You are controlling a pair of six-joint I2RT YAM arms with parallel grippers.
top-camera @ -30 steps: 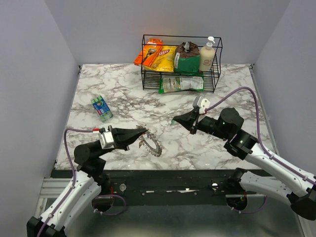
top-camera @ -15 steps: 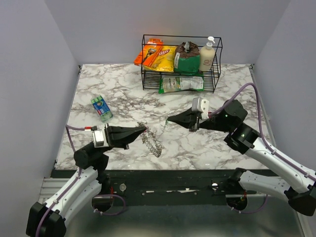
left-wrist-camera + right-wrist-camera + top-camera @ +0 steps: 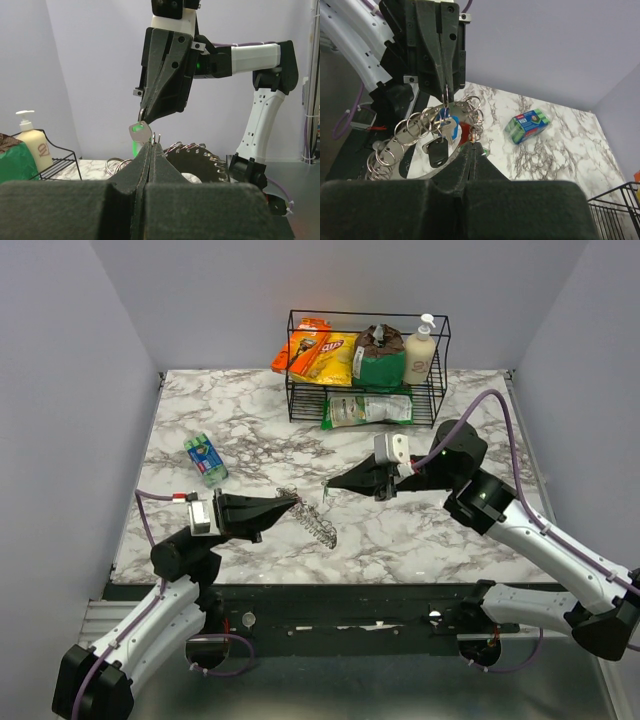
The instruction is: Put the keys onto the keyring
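My left gripper is shut on one loop of the keyring, a silvery coil of rings that hangs from it to the right, high above the marble table. In the right wrist view the keyring carries a blue key, a red key and a black key. My right gripper is shut on a green-headed key, which hangs near the left gripper's tip. The yellow key is not visible.
A green and blue sponge pack lies at the left of the table. A black wire rack with snack bags and a soap bottle stands at the back. The table's front edge runs below both grippers.
My right gripper has moved left with the green key, toward the left gripper's tip. The left gripper shifted slightly and the keyring swung out to the right.
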